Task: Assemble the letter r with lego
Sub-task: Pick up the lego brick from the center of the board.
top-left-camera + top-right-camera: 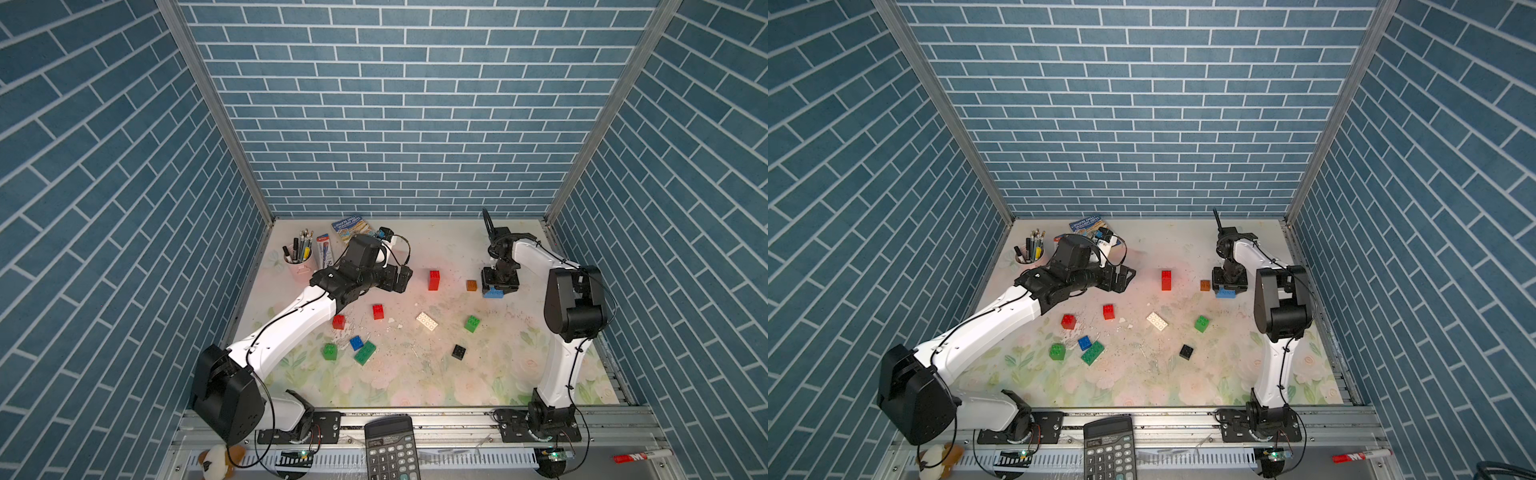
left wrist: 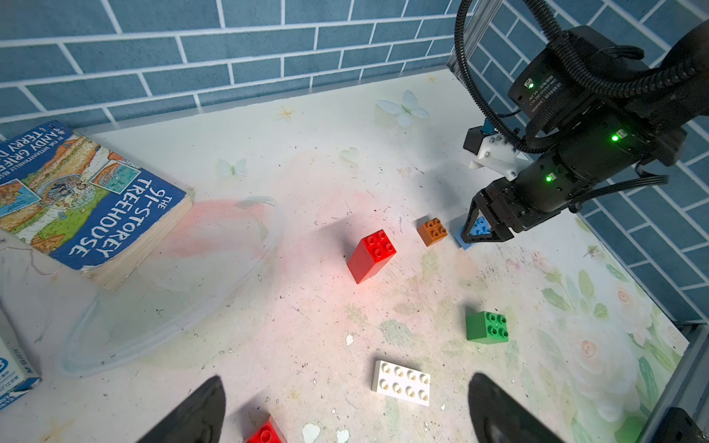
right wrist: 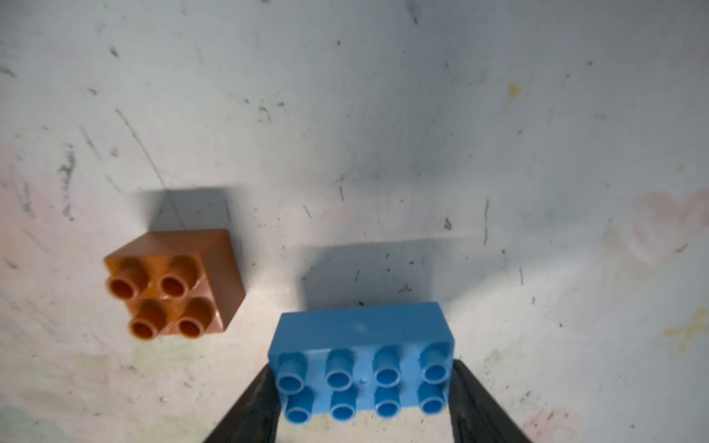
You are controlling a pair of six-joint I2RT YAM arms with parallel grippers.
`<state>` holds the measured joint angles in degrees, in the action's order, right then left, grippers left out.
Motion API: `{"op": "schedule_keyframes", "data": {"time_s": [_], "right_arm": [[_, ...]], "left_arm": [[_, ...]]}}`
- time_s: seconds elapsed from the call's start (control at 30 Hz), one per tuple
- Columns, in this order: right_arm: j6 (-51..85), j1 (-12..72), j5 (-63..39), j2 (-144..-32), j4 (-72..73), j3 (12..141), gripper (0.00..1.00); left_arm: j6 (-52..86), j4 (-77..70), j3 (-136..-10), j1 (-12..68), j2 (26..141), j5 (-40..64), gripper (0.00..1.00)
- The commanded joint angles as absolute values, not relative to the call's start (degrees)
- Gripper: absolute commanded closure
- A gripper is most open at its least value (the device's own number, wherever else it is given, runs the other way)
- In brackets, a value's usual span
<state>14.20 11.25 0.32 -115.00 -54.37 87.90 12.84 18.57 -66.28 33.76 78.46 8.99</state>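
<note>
End effector (image 3: 363,368) contact on light-blue brick (image 3: 360,330), wrist view

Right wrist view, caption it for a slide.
Right gripper grips the light blue brick by its ends, brown brick lying apart.

In both top views the right gripper (image 1: 494,290) hides most of the light blue brick (image 1: 493,294), and the near edge cuts off the calculator (image 1: 390,449). The left wrist view's edge crops a red brick (image 2: 265,435) and the book (image 2: 76,199). The brown brick (image 3: 172,284) is fully visible in the right wrist view.
</note>
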Motion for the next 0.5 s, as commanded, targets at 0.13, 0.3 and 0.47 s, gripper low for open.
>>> {"op": "schedule_keyframes", "data": {"time_s": [0.13,0.3,0.47], "right_arm": [[19.22,12.47,-2.09,-112.37,-59.99,94.67,0.66],[21.05,15.09,-3.43,-115.37,-61.62,100.57,0.66],[22.62,18.63,-3.02,-120.36,-63.44,106.83,0.67]], "left_arm": [[11.11,19.58,-64.65,33.58,75.36,8.03,0.01],[10.12,19.94,-63.14,33.57,73.77,7.58,0.00],[8.81,20.29,-61.41,33.32,71.70,5.90,0.00]]}}
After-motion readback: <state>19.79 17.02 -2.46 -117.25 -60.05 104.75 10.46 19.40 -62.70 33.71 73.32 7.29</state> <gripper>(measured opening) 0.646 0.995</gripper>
